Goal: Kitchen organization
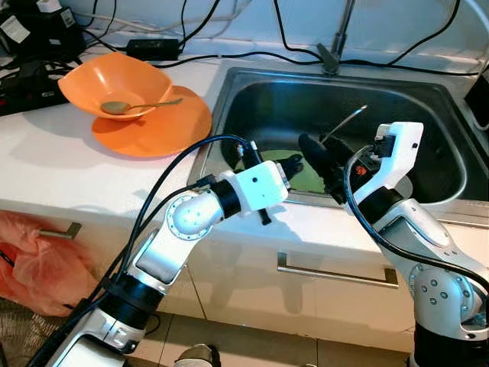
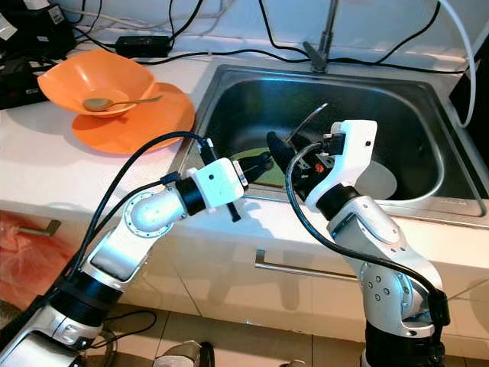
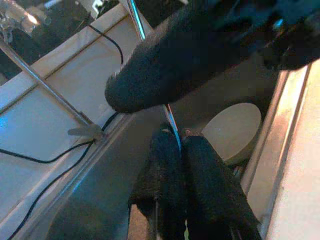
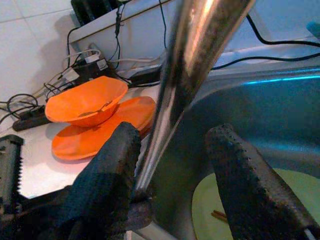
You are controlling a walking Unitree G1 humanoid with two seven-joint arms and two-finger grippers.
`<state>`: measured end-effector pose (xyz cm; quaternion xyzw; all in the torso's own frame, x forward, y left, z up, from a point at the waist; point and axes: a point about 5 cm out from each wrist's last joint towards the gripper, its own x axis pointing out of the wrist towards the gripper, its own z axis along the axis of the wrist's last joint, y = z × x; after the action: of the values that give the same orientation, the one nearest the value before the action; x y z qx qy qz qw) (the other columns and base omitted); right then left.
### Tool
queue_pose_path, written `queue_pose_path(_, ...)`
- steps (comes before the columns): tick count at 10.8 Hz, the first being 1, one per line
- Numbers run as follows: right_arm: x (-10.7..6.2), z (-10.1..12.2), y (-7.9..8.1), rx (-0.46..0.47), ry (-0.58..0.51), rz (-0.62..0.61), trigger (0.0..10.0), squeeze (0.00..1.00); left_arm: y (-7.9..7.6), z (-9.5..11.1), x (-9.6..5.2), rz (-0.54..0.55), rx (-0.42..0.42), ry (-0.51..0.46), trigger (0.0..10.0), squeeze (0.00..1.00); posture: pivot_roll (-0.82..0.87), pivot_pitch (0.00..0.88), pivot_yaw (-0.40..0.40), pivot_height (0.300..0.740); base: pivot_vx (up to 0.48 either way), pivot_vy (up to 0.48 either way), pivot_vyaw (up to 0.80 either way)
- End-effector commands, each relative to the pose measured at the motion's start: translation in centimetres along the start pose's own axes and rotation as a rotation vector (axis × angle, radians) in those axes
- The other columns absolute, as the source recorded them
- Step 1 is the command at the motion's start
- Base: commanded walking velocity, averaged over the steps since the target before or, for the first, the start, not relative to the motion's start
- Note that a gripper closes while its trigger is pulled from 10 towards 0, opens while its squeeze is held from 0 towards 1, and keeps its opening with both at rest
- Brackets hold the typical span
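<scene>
My left gripper (image 1: 291, 162) reaches over the front edge of the steel sink (image 1: 428, 99) and is shut on the lower end of a thin metal utensil (image 1: 348, 122) that slants up to the right. In the left wrist view its fingertips (image 3: 165, 145) pinch the shiny handle (image 3: 170, 116). My right gripper (image 1: 309, 147) stands open just beside it, and in the right wrist view its two fingers straddle the handle (image 4: 200, 40). A green plate (image 1: 309, 180) lies on the sink floor under both grippers. An orange bowl (image 1: 114, 84) with a spoon (image 1: 122, 106) rests on an orange plate (image 1: 164, 126) on the counter at the left.
A pale round dish (image 2: 380, 180) lies in the sink to the right. The faucet (image 1: 336, 38) rises behind the sink, with black cables and power bricks (image 1: 30, 46) along the back wall. A red bag (image 1: 30, 260) hangs by the cabinet at lower left.
</scene>
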<state>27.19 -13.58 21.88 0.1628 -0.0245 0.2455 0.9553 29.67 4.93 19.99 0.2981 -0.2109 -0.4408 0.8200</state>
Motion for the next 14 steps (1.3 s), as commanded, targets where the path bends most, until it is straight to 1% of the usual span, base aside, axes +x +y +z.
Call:
queue_pose_path(1, 0.0, -0.1, 0.1, 0.01, 0.01, 0.001, 8.1, 0.0, -0.3, 0.6, 0.1, 0.0, 0.02, -0.029, 0.0, 0.0, 0.08, 0.102, 0.0, 0.74, 0.0, 0.0, 0.0)
queue_pose_path(2, 0.1, -0.3, 0.1, 0.015, 0.015, 0.002, 0.0, 0.0, -0.4, 0.7, 0.1, 0.005, 0.027, -0.038, 0.0, 0.0, 0.08, 0.103, -0.001, 0.74, 0.0, 0.0, 0.0)
queue_pose_path(4, 0.2, -0.5, 0.0, 0.016, 0.024, -0.019, 0.0, 0.0, -0.6, 0.9, 0.2, 0.011, 0.036, -0.045, 0.0, 0.0, 0.08, 0.105, -0.004, 0.74, 0.0, 0.0, 0.0)
queue_pose_path(6, 0.3, -0.6, -0.4, 0.011, 0.034, -0.051, 0.0, 0.0, -0.4, 0.6, 0.1, 0.047, 0.071, -0.029, 0.0, 0.0, 0.08, 0.105, -0.006, 0.74, 0.0, 0.0, 0.0)
queue_pose_path(7, 0.3, -0.6, -0.5, 0.009, 0.038, -0.058, 0.0, 0.0, -0.2, 0.5, 0.1, 0.064, 0.087, -0.021, 1.7, 0.0, 0.08, 0.104, -0.008, 0.74, 0.0, 0.0, 0.0)
queue_pose_path(8, 0.3, -0.6, -0.7, 0.007, 0.041, -0.067, 0.0, 0.0, 0.2, 0.5, 0.1, 0.101, 0.122, -0.011, 4.9, 0.0, 0.07, 0.102, -0.01, 0.74, 0.0, 0.0, 0.0)
queue_pose_path(9, 0.3, -0.6, -0.7, 0.008, 0.041, -0.072, 0.0, 0.0, 0.4, 0.4, 0.2, 0.119, 0.135, -0.006, 10.0, 0.0, 0.07, 0.102, -0.01, 0.74, 0.0, 0.0, 0.0)
queue_pose_path(12, 0.6, -0.1, -1.4, -0.012, 0.02, -0.109, 0.0, 0.0, 1.0, 0.1, 0.4, 0.179, 0.14, 0.011, 10.0, 0.0, 0.07, 0.096, -0.013, 0.74, 0.0, 0.0, 0.0)
queue_pose_path(14, 0.8, 0.0, -1.7, -0.017, 0.019, -0.132, 0.0, 0.0, 1.6, -0.5, 0.6, 0.217, 0.191, 0.046, 10.0, 0.0, 0.06, 0.079, -0.016, 0.74, 0.0, 0.0, 0.0)
